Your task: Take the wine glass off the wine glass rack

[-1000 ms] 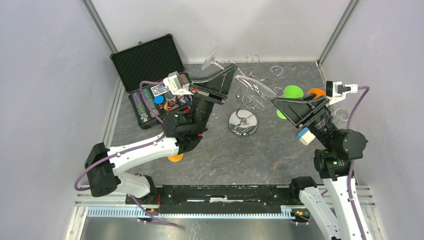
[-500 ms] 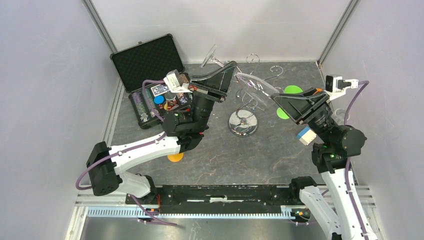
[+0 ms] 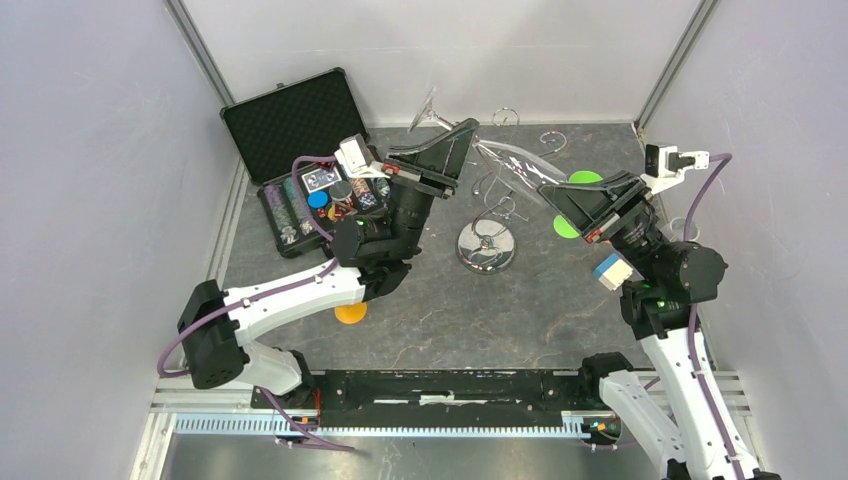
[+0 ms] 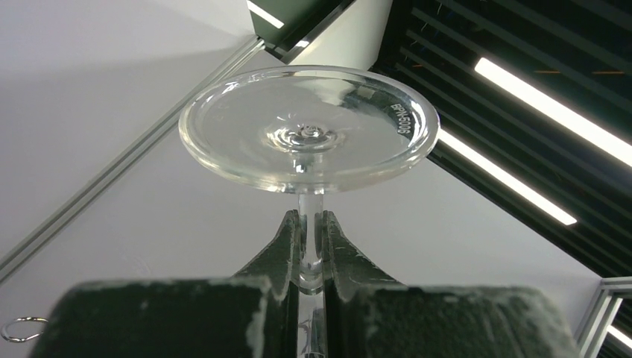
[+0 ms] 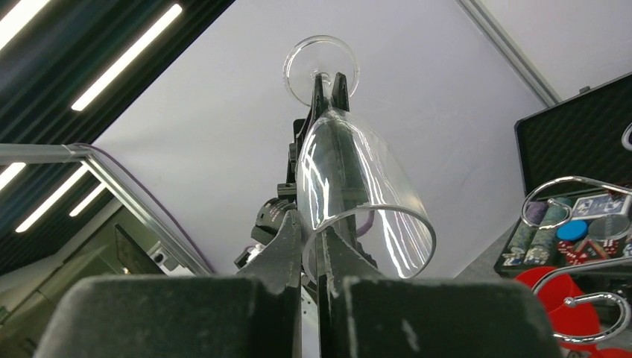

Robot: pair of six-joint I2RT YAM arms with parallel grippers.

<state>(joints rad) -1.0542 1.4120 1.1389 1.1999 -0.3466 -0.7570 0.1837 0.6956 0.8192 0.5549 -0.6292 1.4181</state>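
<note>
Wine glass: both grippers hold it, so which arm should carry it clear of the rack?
Right, probably. The left gripper clamps the wine glass by its stem under the foot; the right gripper is closing on its thin bowl rim to take it over.

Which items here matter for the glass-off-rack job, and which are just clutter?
Job: wine glass, held at stem by left gripper and at rim by right gripper; wine glass rack.
Clutter: open black case of chips and cards; green goblet; orange goblet.
</note>
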